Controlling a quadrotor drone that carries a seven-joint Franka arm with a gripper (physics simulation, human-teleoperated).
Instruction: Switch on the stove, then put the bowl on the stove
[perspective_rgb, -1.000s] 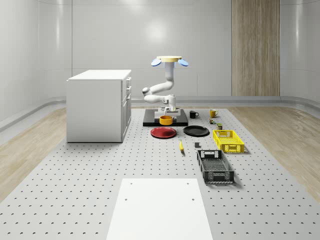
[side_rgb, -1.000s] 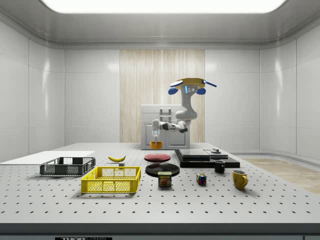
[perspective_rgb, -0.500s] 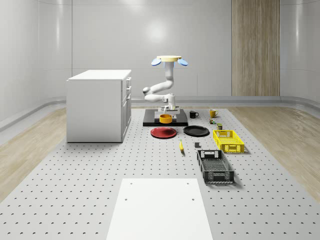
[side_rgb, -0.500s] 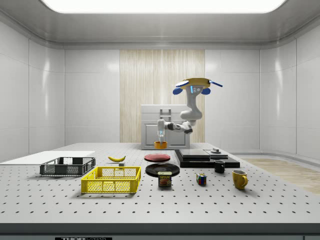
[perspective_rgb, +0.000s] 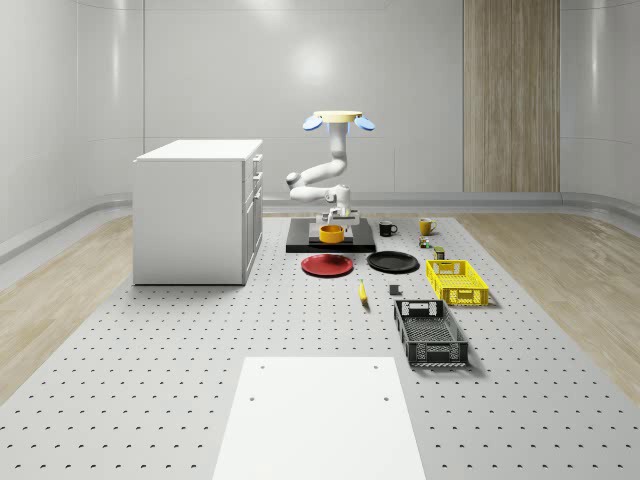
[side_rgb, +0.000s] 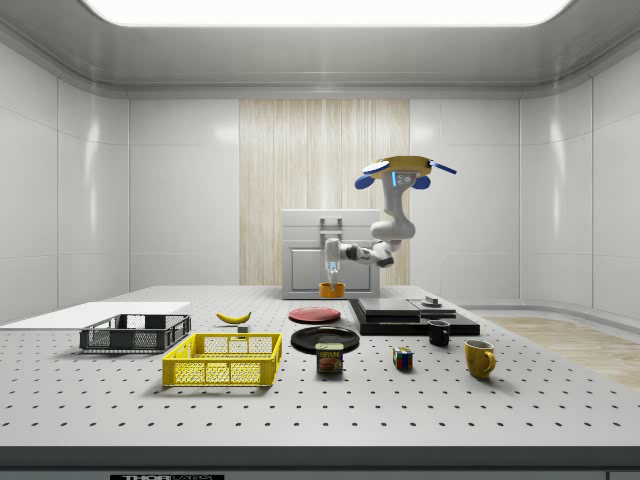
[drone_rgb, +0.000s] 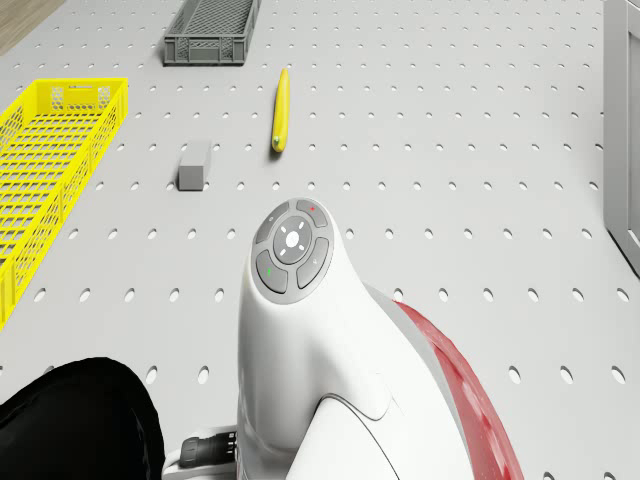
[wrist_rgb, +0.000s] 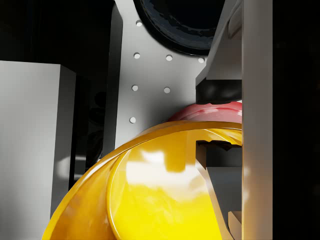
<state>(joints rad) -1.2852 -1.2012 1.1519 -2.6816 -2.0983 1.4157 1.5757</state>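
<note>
— Over by the flat black stove (perspective_rgb: 300, 243), what's the drone (perspective_rgb: 338, 121) up to?

— It hovers above the stove's far side, arm bent down, and the jaws (side_rgb: 332, 275) are closed on the rim of the round orange bowl (perspective_rgb: 331, 234). From the wrist you can see a finger (wrist_rgb: 220, 157) hooked over the bowl's edge (wrist_rgb: 150, 190), one pad inside and one outside.

— So the bowl's off the table?

— It hangs under the jaws. In the side view it sits just short of the stove's edge (side_rgb: 365, 316), on the side view's left of it, a little above the slab's level. From the whole-scene view it looks to be over the stove's near part, so I can't say exactly how far in it has come.

— What does the setting-down depend on?

— I'd judge it needs to travel further over the slab, towards the side view's right, then come straight down. The bowl is round, so no axis matters; keeping it level does.

— Anything in the way?

— The red round plate (perspective_rgb: 327, 265) and the black round plate (perspective_rgb: 392, 262) lie just in front of the stove, below the path. A small grey knob (side_rgb: 432, 301) stands on the stove's far end, and a black mug (side_rgb: 438, 333) sits beside it. The white cabinet (perspective_rgb: 198, 210) stands well apart. Whether the stove is on, I can't tell.
</note>
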